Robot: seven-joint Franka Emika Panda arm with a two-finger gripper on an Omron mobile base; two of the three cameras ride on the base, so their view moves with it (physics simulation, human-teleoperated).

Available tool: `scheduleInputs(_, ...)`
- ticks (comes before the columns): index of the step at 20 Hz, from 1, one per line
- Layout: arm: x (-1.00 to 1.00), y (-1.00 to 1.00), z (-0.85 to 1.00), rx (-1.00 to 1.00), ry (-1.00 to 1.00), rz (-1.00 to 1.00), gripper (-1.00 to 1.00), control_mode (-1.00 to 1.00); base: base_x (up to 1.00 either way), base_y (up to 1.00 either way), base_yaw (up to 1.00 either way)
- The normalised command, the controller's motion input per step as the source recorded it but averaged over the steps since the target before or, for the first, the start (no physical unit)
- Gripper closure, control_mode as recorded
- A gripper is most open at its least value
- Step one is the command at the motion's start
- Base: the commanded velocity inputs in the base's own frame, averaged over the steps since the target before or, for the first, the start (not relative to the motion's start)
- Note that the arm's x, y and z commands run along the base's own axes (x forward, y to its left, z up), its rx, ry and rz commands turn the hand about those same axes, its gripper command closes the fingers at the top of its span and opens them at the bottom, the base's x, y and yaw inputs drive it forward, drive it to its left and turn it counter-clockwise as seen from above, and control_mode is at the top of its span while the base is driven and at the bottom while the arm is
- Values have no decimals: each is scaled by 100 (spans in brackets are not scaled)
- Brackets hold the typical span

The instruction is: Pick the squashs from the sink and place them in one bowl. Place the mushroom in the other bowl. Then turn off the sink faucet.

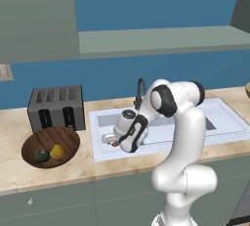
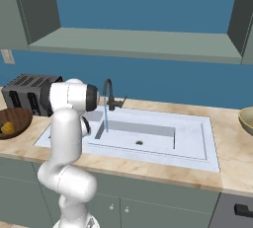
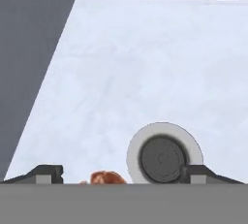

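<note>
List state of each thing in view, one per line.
gripper: open, low in the sink basin, straddling the mushroom
mushroom: on basin floor beside the drain
sink faucet: running
wooden bowl: holds both squashes
yellow squash: in bowl
green squash: in bowl

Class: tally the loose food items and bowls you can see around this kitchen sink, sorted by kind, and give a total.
Squashes: 2, yellow and green, both in the wooden bowl
Mushrooms: 1, in the sink
Bowls: 2, wooden and olive-tan
Total: 5
</note>
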Motion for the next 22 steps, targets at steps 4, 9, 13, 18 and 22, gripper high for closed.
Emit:
scheduleInputs(4, 21, 28, -76, -24, 8, 0, -100, -100, 0, 0, 0)
scheduleInputs(9, 6, 10, -23, -14, 9, 0, 100, -100, 0, 0, 0)
scheduleInputs(13, 0, 0, 0, 0, 0, 0, 100, -100, 0, 0, 0)
scheduleInputs(18, -3, 0, 0, 0, 0, 0, 100, -100, 0, 0, 0)
scheduleInputs(22, 0, 0, 0, 0, 0, 0, -100, -100, 0, 0, 0)
